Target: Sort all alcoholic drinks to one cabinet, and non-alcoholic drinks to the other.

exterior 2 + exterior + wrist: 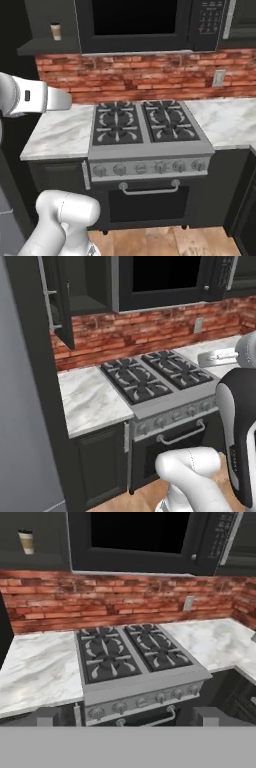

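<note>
A coffee cup (pixel 55 30) is seen on the shelf of the open upper cabinet (pixel 47 47) left of the microwave (pixel 150 25), so one non-alcoholic drink is probably already sorted. The gripper's fingertips (pixel 45 721) are held wide apart, with nothing between them. The arm is raised in front of the stove (pixel 145 127). The next drink must first be found, which calls for driving or turning the base.
</note>
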Robot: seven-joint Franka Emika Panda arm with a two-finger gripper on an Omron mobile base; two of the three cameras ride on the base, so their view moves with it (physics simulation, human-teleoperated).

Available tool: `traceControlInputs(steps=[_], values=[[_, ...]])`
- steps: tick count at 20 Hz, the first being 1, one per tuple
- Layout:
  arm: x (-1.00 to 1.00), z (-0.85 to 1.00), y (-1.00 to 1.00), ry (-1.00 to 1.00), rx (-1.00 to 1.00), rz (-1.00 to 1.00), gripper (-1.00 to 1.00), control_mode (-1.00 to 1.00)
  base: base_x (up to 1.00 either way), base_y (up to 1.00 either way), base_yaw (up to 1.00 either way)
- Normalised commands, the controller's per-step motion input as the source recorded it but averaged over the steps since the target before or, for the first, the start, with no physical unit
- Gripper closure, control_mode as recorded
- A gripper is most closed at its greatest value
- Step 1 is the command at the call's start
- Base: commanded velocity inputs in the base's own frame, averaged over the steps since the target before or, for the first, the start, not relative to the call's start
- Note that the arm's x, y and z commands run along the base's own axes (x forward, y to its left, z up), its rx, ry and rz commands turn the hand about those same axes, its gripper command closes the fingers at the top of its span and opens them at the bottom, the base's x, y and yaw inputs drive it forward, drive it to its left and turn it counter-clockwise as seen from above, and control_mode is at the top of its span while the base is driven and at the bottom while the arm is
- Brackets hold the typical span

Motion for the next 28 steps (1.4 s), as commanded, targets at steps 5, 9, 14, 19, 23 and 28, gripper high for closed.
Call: traceControlInputs(steps=[5,9,14,19,23,28], values=[[0.00,0.00,0.00,0.00,0.00,0.00,-1.00,1.00,-0.03,-0.47,-0.29],[0.00,0.00,0.00,0.00,0.00,0.00,-1.00,1.00,0.00,-0.43,-0.35],[0.00,0.00,0.00,0.00,0.00,0.00,-1.00,1.00,0.00,-0.41,-0.36],[0.00,0.00,0.00,0.00,0.00,0.00,-1.00,1.00,0.00,-0.39,-0.36],[0.00,0.00,0.00,0.00,0.00,0.00,-1.00,1.00,0.00,-0.38,-0.36],[0.00,0.00,0.00,0.00,0.00,0.00,-1.00,1.00,0.00,-0.43,-0.35]])
